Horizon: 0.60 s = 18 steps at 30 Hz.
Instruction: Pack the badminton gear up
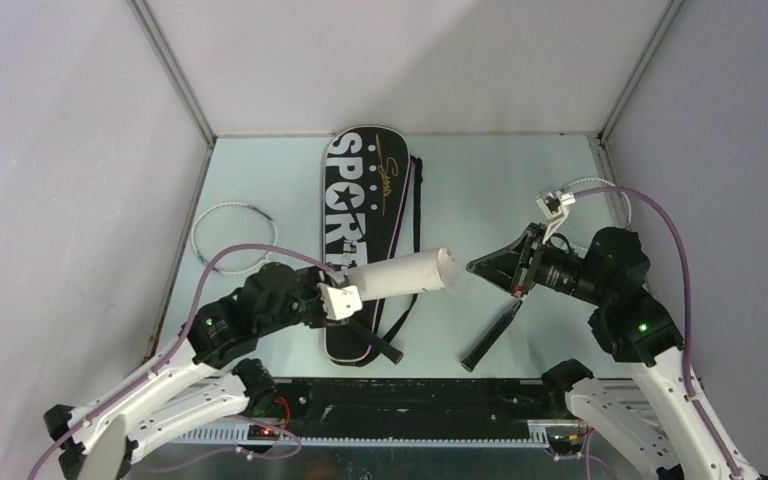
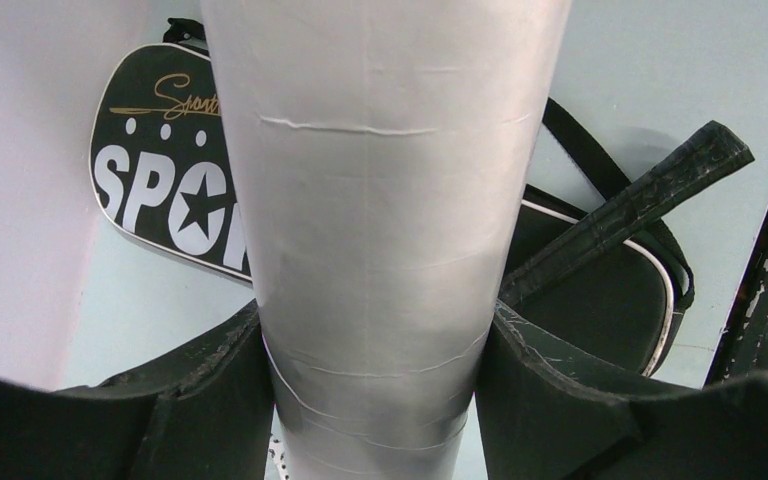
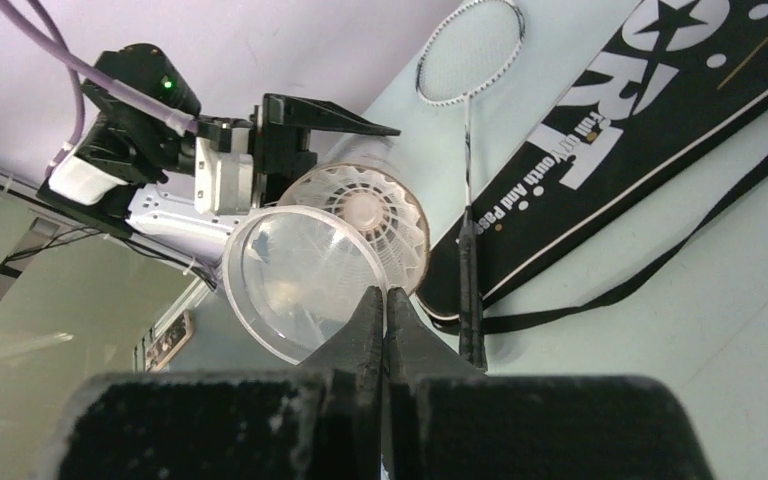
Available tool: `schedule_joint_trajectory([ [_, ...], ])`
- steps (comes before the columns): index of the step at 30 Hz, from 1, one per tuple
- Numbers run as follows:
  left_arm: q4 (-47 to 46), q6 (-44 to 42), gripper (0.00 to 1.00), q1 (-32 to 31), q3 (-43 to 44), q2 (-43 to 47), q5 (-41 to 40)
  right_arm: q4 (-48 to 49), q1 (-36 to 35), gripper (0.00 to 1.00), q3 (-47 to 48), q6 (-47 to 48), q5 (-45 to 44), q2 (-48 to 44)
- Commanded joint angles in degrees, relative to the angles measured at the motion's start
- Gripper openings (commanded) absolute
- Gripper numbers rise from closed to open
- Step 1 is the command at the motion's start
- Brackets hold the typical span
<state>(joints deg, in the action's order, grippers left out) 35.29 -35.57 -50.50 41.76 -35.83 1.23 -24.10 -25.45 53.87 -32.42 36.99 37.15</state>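
Cardboard tube held above the bag, its cap at the other tool's tips.

The left tool (image 2: pixel 375 318) clamps a long white cardboard tube (image 2: pixel 380 150), matte with faint spiral seams, above the black racket-shaped fabric bag (image 1: pixel 360 200) lettered "SPORT". Only the right wrist view looks into the tube's mouth: a white feather shuttlecock (image 3: pixel 375 215) sits inside, and a clear round plastic cap (image 3: pixel 285 275) stands partly off the opening, its rim pinched by the closed right tool (image 3: pixel 385 300). One thin silver-framed racket (image 3: pixel 470 50) lies with its black wrapped handle across the bag's narrow end. The top view shows a second racket (image 1: pixel 490 337) beside the right arm. Smooth pale-green desk (image 1: pixel 480 180), plain white walls (image 1: pixel 390 60).
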Motion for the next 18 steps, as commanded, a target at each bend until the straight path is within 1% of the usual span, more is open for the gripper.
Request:
schedule_joint_trajectory([
  [1,-3.99,-1.73,0.38,0.05,1.78,1.05,0.46,-0.65,-0.42,0.0,1.67,1.56,-0.96,1.41],
  [12,-4.28,-1.82,0.37,0.04,0.87,2.09,1.26,-1.08,-2.48,0.0,1.67,1.53,-2.66,2.88],
  [18,-3.84,-2.32,0.37,0.05,0.78,1.82,0.98,0.71,-3.42,0.0,1.66,0.68,-3.36,3.46],
])
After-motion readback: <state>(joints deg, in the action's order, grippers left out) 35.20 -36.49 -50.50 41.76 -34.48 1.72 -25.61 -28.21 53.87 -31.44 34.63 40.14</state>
